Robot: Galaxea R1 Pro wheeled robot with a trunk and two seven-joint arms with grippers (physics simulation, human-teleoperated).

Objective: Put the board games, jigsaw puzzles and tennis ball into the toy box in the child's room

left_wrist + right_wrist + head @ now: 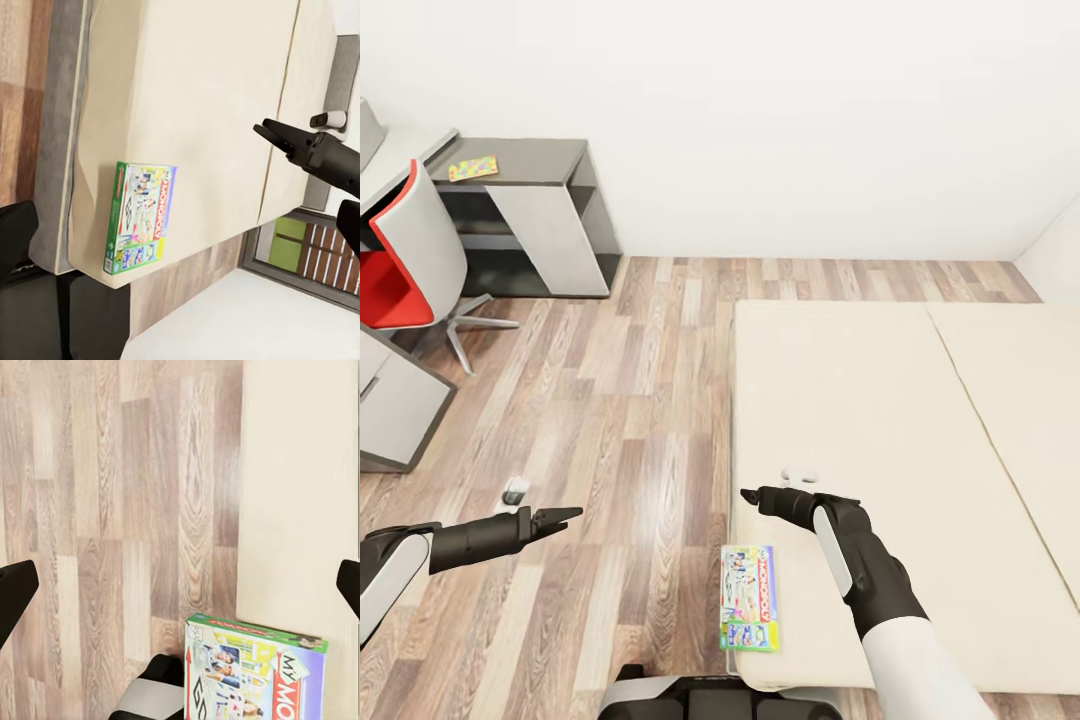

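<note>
The Monopoly board game (750, 598) lies flat at the bed's (880, 420) near corner, not yet picked up. Both the right gripper (748, 495), above the bed edge, and the left gripper (565, 516), over floor beside it, look open and empty.

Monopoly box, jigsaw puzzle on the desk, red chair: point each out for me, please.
Monopoly box (750, 597): head view, middle of its printed lid, at the bed's near corner.
jigsaw puzzle (472, 167): head view, middle of the multicoloured board on the desk top.
red chair (388, 290): head view, on the red seat cushion.
</note>
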